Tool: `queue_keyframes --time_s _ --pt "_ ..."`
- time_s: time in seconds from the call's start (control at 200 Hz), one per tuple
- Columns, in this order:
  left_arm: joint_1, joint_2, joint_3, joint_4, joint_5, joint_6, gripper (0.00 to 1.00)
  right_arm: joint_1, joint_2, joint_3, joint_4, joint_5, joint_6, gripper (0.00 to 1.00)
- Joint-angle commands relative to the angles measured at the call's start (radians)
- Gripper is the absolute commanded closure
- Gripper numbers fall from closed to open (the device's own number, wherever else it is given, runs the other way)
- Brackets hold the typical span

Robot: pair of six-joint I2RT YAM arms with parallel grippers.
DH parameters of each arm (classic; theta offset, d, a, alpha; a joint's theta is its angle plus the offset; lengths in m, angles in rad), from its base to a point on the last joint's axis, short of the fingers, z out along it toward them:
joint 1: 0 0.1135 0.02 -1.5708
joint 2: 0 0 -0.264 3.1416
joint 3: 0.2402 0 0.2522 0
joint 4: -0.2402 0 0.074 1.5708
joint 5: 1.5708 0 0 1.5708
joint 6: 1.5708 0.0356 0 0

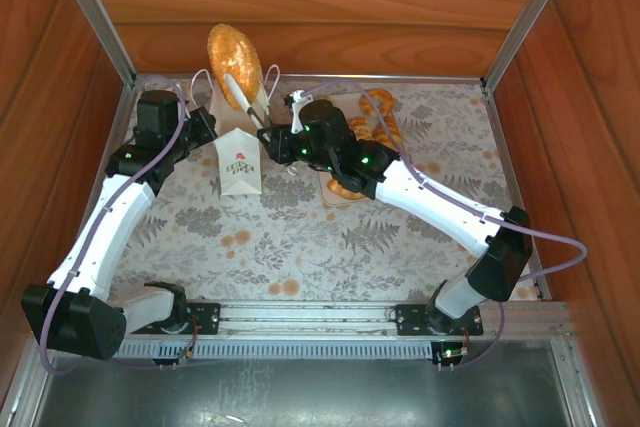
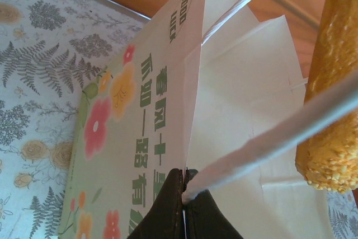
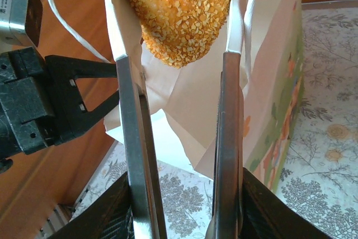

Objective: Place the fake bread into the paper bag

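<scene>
Nearly upright loaf (image 1: pixel 234 52), lower end over paper bag (image 1: pixel 238 162).

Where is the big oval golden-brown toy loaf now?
Top view: far back, left of centre, the loaf hangs in the thin metal tongs above the open white paper bag.

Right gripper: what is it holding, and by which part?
The right gripper squeezes the metal tongs across both arms; their tips clamp the oval loaf.

Loaf (image 3: pixel 179 15) looks rough, crumb-crusted; paper bag (image 2: pixel 240 99) is matt paper (printed face a touch smoother); tongs (image 3: pixel 133 138) are brushed metal.
</scene>
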Motion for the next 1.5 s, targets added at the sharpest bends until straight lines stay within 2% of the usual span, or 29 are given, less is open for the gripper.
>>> queue_keyframes --time_s 0.0,1.275,1.494 --pt "-0.006 -0.009 -0.016 0.033 -0.006 -0.011 1.00 0.011 -0.032 -0.014 0.045 0.044 -0.029 0.88" --pt "-0.006 -0.025 -0.040 0.068 -0.017 -0.035 1.00 0.021 -0.085 -0.056 -0.028 0.110 -0.093 0.88" --pt "-0.006 -0.038 -0.052 0.079 -0.002 -0.055 1.00 0.022 -0.075 -0.015 -0.109 0.097 -0.138 0.88"
